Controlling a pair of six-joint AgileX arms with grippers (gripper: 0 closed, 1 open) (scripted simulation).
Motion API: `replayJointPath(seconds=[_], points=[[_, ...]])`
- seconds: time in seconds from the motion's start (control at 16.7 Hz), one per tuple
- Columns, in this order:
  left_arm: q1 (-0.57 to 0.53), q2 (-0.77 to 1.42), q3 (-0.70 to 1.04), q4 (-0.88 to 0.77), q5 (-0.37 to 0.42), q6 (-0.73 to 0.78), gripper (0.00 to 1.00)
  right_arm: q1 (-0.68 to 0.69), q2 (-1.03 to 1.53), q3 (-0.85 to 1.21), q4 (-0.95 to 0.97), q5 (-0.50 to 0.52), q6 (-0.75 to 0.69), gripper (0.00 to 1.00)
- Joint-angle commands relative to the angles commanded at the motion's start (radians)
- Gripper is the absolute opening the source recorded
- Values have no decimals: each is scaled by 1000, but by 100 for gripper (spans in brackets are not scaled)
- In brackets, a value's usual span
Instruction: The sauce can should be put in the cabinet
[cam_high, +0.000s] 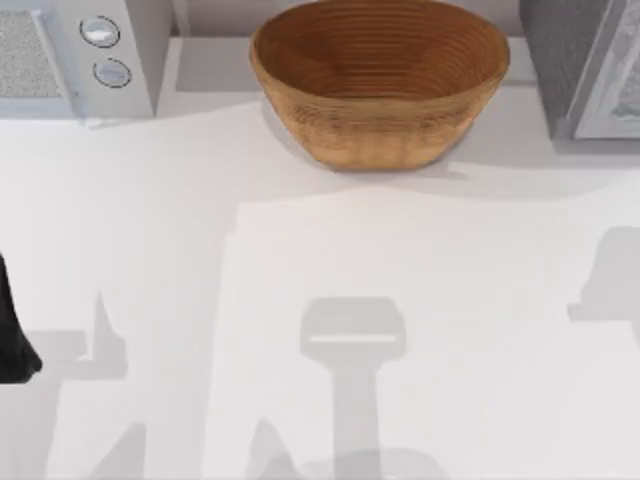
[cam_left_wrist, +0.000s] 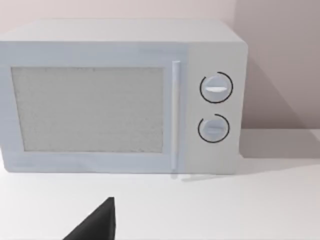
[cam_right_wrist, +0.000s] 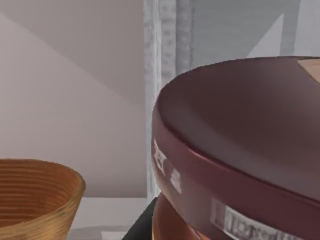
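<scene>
From above, a woven basket (cam_high: 380, 80) sits at the upper middle of the white table (cam_high: 300, 250). A white microwave (cam_high: 70, 55) with two round knobs (cam_high: 105, 52) fills the upper left corner. The grey speckled cabinet (cam_high: 560, 60), with its pale framed door, stands at the upper right corner. A dark piece of the left arm (cam_high: 12, 335) pokes in at the left edge.

In the left wrist view, the microwave (cam_left_wrist: 120, 97) faces the camera, door shut. A dark fingertip (cam_left_wrist: 97, 225) shows low in the frame; whether that gripper is open or closed cannot be told.

In the right wrist view, the sauce can (cam_right_wrist: 240, 150) looms very close. Its maroon top is tilted and its long axis leans. The cabinet (cam_right_wrist: 230, 35) stands behind it and the basket (cam_right_wrist: 35, 200) is at lower left. Whether the right gripper grips the can cannot be told.
</scene>
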Motion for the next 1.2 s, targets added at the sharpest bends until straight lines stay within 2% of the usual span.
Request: replayJointPath(seconds=[1.2], points=[[0, 0, 0, 0, 0, 0, 100, 110, 810, 1092, -318, 121, 8, 0]])
